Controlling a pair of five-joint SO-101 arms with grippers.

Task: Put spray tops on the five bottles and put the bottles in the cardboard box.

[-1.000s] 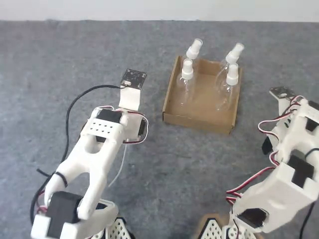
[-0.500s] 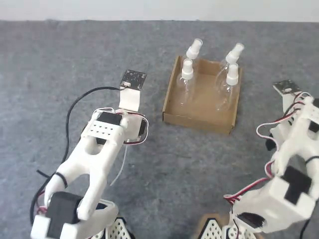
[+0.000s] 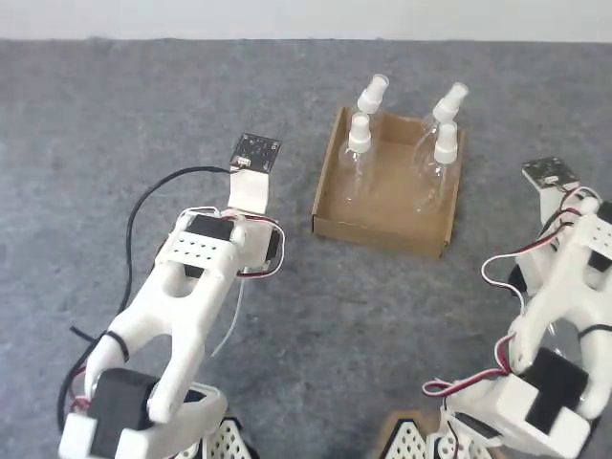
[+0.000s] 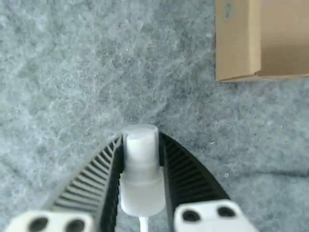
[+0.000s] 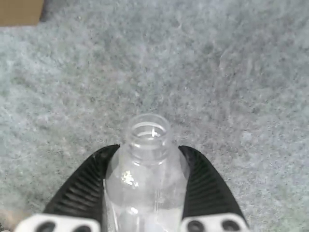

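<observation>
My left gripper (image 4: 140, 140) is shut on a white spray top (image 4: 141, 159) and holds it over the grey carpet, a little short of the cardboard box (image 4: 260, 38). A clear bottle (image 5: 147, 164) with an open neck stands between the black fingers of my right gripper (image 5: 148, 150), which is shut on it. In the high view the left arm (image 3: 206, 258) sits left of the cardboard box (image 3: 382, 229) and the right arm (image 3: 564, 277) sits to its right. Several bottles with spray tops (image 3: 360, 134) stand upright in the box.
Grey carpet (image 3: 115, 115) covers the table all around the box. A black cable (image 3: 143, 206) loops out beside the left arm. A corner of the box (image 5: 19, 9) shows at the edge of the right wrist view.
The right arm has raised its gripper a little and its elbow has dropped toward the table's near edge. The left arm and the box have stayed put.
</observation>
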